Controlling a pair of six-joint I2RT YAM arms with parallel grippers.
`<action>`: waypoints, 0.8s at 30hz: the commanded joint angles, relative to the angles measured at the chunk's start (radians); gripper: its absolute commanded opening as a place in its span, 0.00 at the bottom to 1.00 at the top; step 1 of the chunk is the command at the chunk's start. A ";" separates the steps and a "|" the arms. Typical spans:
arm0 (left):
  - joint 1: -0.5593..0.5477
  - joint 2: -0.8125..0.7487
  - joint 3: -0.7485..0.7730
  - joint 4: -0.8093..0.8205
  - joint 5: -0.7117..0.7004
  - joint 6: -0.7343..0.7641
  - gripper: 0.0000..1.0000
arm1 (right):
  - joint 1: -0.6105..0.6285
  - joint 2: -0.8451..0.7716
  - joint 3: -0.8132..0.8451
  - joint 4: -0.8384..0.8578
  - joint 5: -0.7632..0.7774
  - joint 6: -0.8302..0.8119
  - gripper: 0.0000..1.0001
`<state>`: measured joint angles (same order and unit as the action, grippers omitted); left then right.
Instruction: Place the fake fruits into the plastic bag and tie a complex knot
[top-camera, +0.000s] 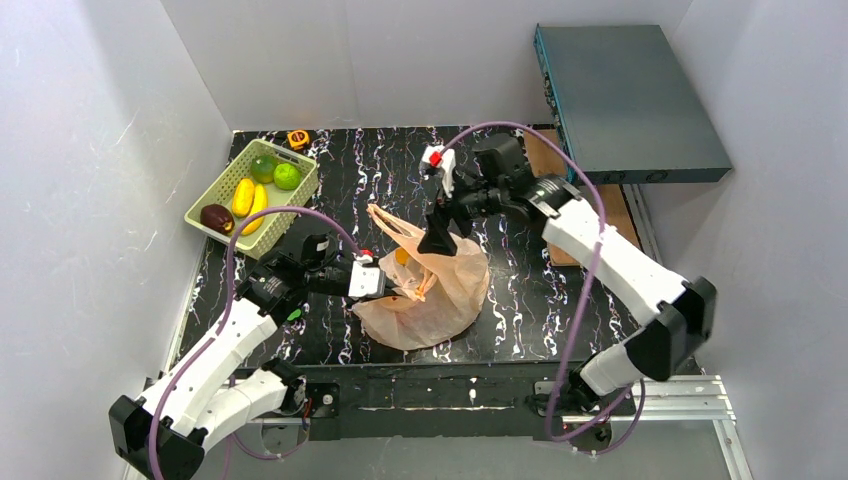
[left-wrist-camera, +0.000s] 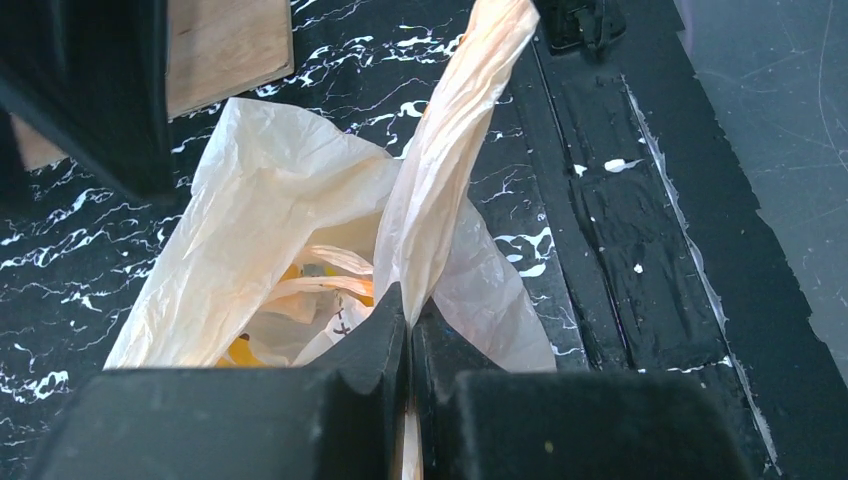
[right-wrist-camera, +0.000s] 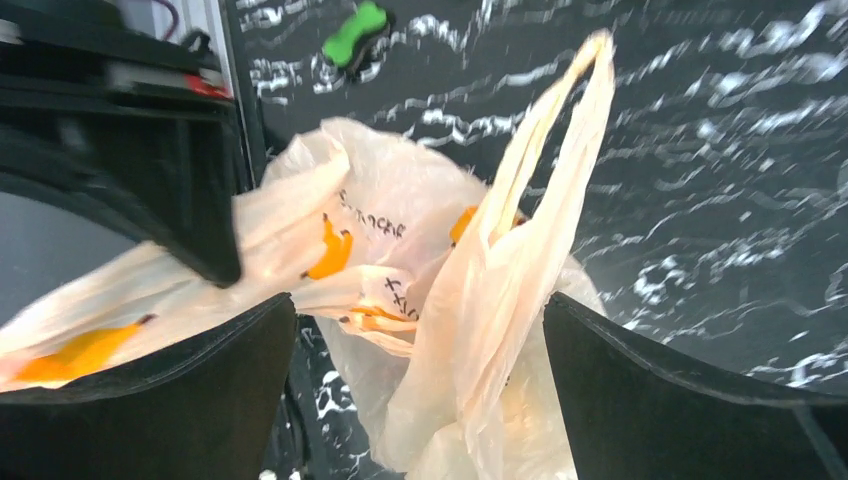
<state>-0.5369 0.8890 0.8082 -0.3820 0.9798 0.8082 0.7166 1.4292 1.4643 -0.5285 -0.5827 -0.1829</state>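
The plastic bag (top-camera: 440, 300) lies crumpled at the middle of the bench (top-camera: 520, 300), mouth toward the far side, its peach film printed with orange marks and lettering. An orange spot shows at the mouth; whether it is a fruit or print cannot be told.

One handle loop (left-wrist-camera: 450, 130) runs taut into the left hand (left-wrist-camera: 410, 335), whose fingers are pressed together on the film. The other loop (right-wrist-camera: 560, 130) stands upright between the fingers of the right hand (right-wrist-camera: 420, 300), which hovers over the bag with its fingers spread wide and grips nothing.

The fake fruits (top-camera: 250, 195) sit in a light green basket (top-camera: 300, 195) at the far left of the bench, well apart from the bag: two green, two yellow, one dark.

A small green bone-shaped toy (right-wrist-camera: 355, 32) lies on the bench beside the left arm.
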 joint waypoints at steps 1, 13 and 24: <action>0.000 -0.018 0.004 -0.053 0.056 0.076 0.00 | -0.021 0.085 0.095 -0.132 -0.075 -0.041 0.98; 0.000 -0.043 -0.008 -0.107 0.062 0.131 0.00 | -0.035 0.272 0.166 -0.125 -0.108 -0.001 0.98; 0.000 -0.047 -0.008 -0.125 0.066 0.147 0.00 | -0.041 0.318 0.132 -0.134 -0.077 -0.051 0.64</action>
<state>-0.5369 0.8600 0.8074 -0.4805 1.0073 0.9333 0.6807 1.7737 1.5936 -0.6720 -0.6506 -0.2169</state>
